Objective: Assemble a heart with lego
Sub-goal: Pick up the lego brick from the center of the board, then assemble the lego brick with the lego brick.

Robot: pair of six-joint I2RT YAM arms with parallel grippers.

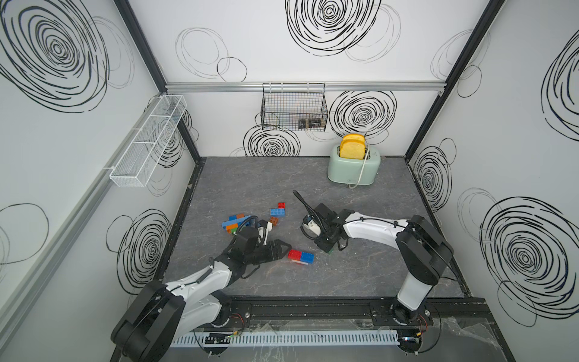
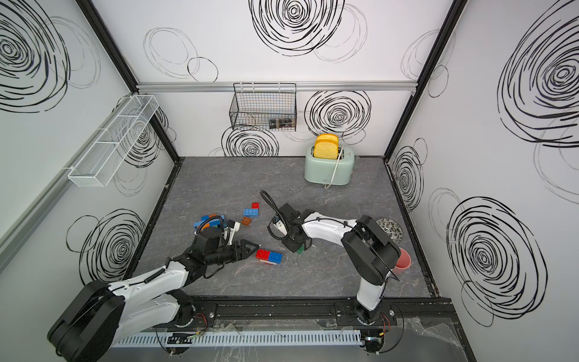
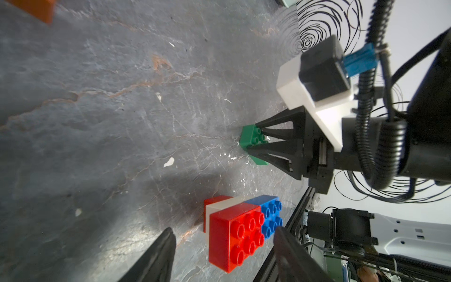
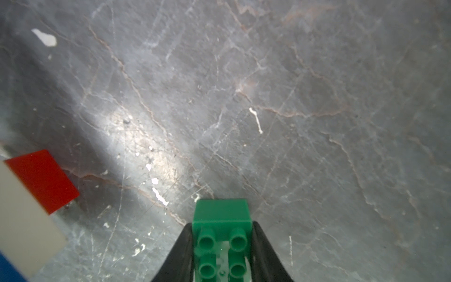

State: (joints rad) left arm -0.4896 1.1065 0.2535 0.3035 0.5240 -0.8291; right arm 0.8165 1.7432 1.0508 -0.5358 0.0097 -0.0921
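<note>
- My right pincer [image 4: 221,227] is closed on a green brick [image 4: 220,212]. The two fingers press its sides, and its studs face up toward my wrist.
- The green brick is low over the bench [image 1: 360,275], near the middle and a little toward the near edge. I cannot tell whether it touches the surface.
- My left pincer [image 1: 283,250] has its jaws apart and grips nothing. Its tips are just beside the small stack [image 1: 300,257], on the side of the bench's left edge.
- The small stack lies toward the near edge, a little left of the middle. In the left wrist view, a red brick [image 3: 234,234] and a blue brick [image 3: 271,214] sit side by side on a white piece [image 3: 219,205], with more red under it.
- The green brick and the small stack are near each other but apart.
- A joined block [image 1: 235,222] of blue, orange and green bricks lies near the left edge. Between this block and the middle are a blue-and-red pair [image 1: 279,210] and a small brown brick [image 1: 274,221].
- I judge the task to be at an early stage, because only the small stack and the block at the left are joined and no heart outline shows yet.
- What is left, I think, is to join the green brick to the small stack and then to add the loose bricks.
</note>
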